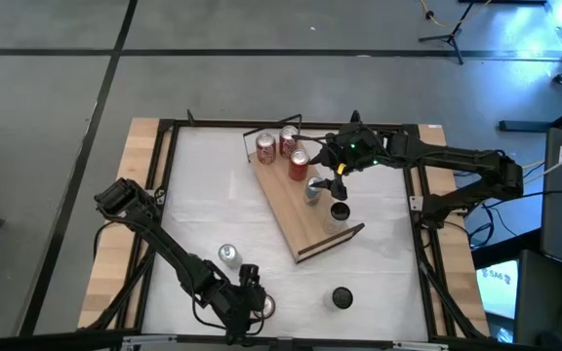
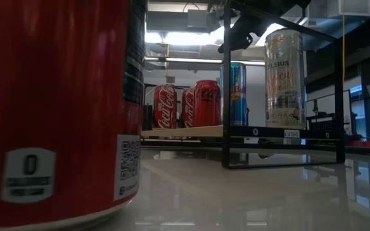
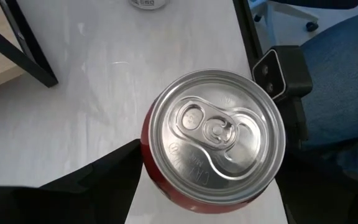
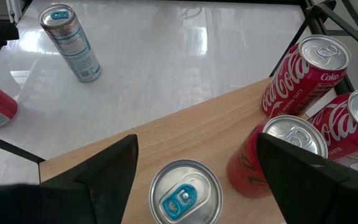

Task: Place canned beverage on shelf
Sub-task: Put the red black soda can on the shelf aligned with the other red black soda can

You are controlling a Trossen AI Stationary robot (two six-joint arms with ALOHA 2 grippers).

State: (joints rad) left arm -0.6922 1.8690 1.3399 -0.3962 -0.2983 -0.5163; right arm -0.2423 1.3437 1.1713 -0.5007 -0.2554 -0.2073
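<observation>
A red can (image 3: 215, 158) is straddled, ungripped, by the wide-open left gripper (image 3: 213, 180); off-centre closure could topple it. The right gripper (image 4: 197, 180) is held wide open, empty, over the shelf (image 1: 296, 210).

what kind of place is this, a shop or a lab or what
Likely a robotics lab or workshop, not a shop: bare concrete floor, a light stand on it, and a small demo shelf on a framed white table.

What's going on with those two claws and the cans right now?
Left claw open around red can, near table edge. Right claw open over blue-tab can on shelf. Nothing blocking.
</observation>
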